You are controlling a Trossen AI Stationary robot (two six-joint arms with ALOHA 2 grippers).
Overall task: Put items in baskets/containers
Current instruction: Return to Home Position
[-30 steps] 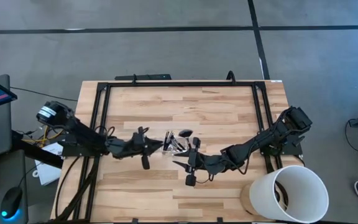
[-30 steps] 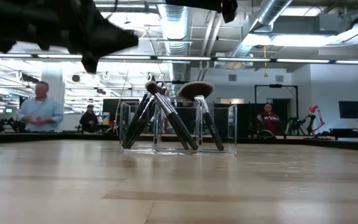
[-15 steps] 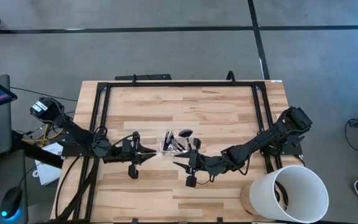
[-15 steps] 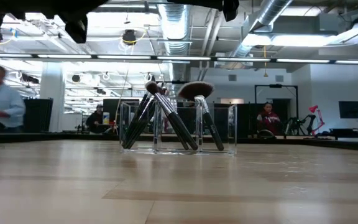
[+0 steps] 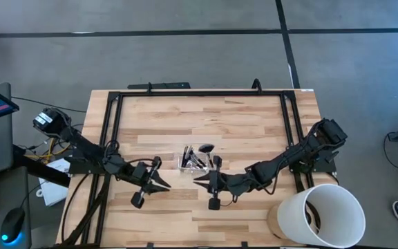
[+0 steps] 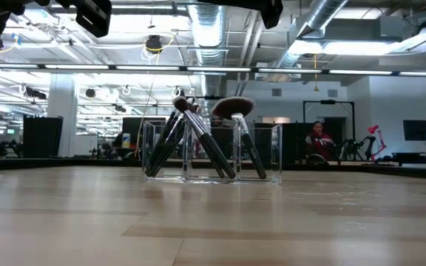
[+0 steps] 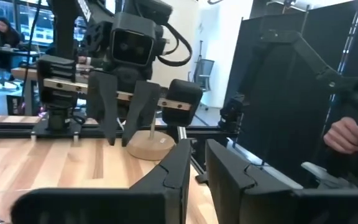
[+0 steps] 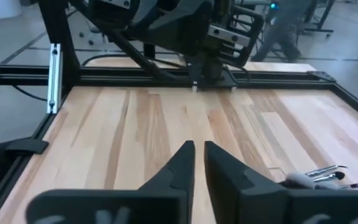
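Observation:
Several dark-handled makeup brushes (image 6: 198,140) stand leaning in the clear tray (image 6: 268,151), heads up, their lower ends on its floor. One has a wide fan head (image 6: 233,107). The tray (image 5: 185,164) sits mid-table. My left gripper (image 5: 163,184) hovers to the tray's left and nearer the front edge, shut and empty (image 7: 197,155). My right gripper (image 5: 199,180) hovers just in front of the tray, pointing left, shut with nothing between its fingers (image 8: 197,152). The brushes (image 8: 319,177) show beside it in the right wrist view.
A large white bucket (image 5: 330,214) lies at the near right corner. Black frame rails (image 5: 199,93) border the table's far, left and right sides. People (image 6: 318,140) are in the room behind, and a hand (image 7: 347,134) shows beyond the table. Bare wood (image 5: 206,121) lies beyond the tray.
My left gripper has drawn back from the tray's left side toward the table's left and near edges, rising and tipping up toward level, so that it has left the low view. The tray, the brushes and my right arm have stayed in place.

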